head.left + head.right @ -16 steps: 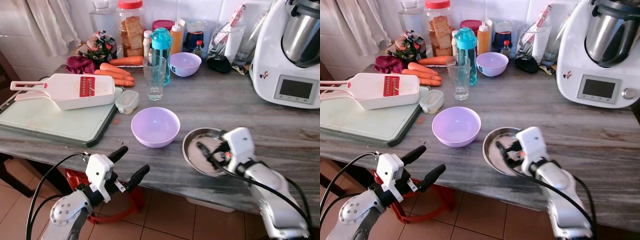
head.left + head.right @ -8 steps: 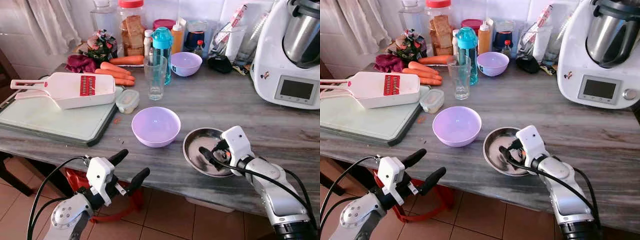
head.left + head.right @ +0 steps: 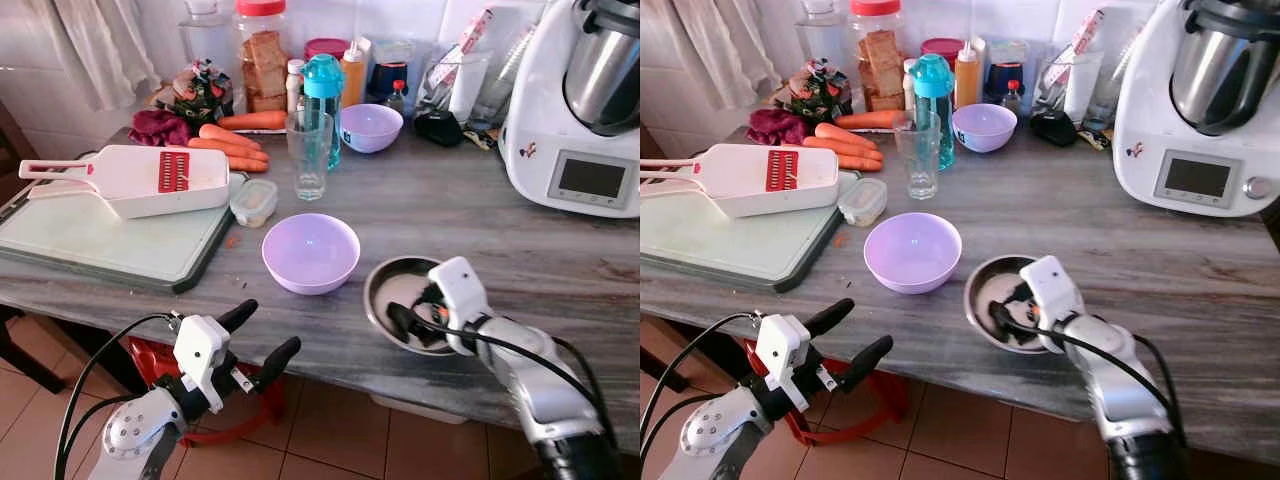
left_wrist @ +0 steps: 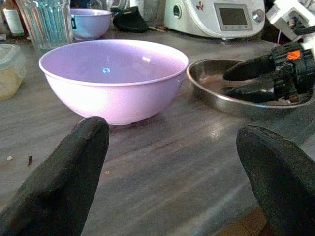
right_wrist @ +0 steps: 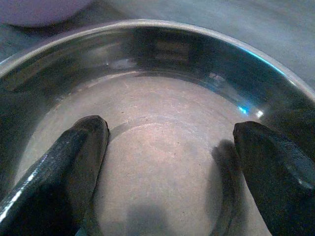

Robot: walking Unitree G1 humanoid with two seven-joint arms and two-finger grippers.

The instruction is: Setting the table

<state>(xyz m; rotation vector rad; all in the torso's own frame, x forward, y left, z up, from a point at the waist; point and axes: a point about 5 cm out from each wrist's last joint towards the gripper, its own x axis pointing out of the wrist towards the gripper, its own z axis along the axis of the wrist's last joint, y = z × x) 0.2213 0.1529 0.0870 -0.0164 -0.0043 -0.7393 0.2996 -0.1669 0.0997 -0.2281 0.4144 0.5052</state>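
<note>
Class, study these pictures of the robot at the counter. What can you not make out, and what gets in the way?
- Near rim of the metal dish: head views, covered by the right claw.
- Top of the kitchen machine: cut by the picture's edge.
- Bottle labels at the back: too small to read.
- Left claw fingertips: left wrist view, blurred.

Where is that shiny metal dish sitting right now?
The metal dish sits near the front edge of the grey counter, on the robot's right, beside the big purple bowl. The right gripper has its open fingers inside it.
</note>
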